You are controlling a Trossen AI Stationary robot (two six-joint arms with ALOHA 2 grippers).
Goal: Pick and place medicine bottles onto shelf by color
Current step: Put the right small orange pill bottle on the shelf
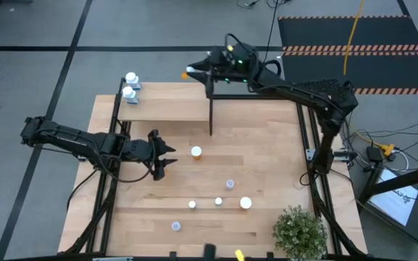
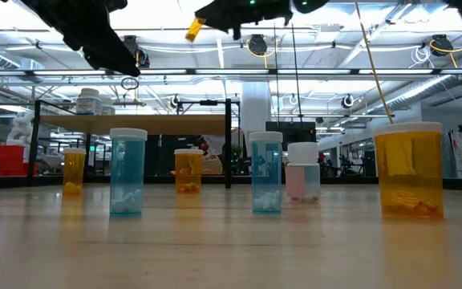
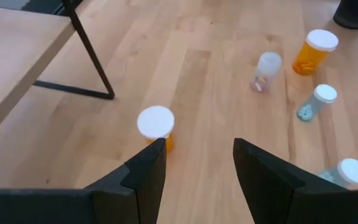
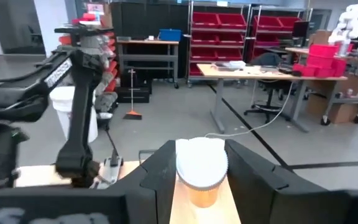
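— Where does each tool stand over the desk (image 1: 267, 145)?
— The right tool (image 1: 192, 71) is raised beyond the shelf (image 1: 169, 109), at the end with the black upright panel, clenched on an orange bottle (image 4: 201, 171) with a white cap.
— And the left tool (image 1: 167, 158)?
— Released, hanging well above the desk, with another orange bottle (image 1: 196, 152) just ahead of its fingertips. Two bottles (image 1: 130, 85) already stand at the shelf's far corner.

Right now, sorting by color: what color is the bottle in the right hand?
Orange bottle, white cap; right wrist view shows it best.
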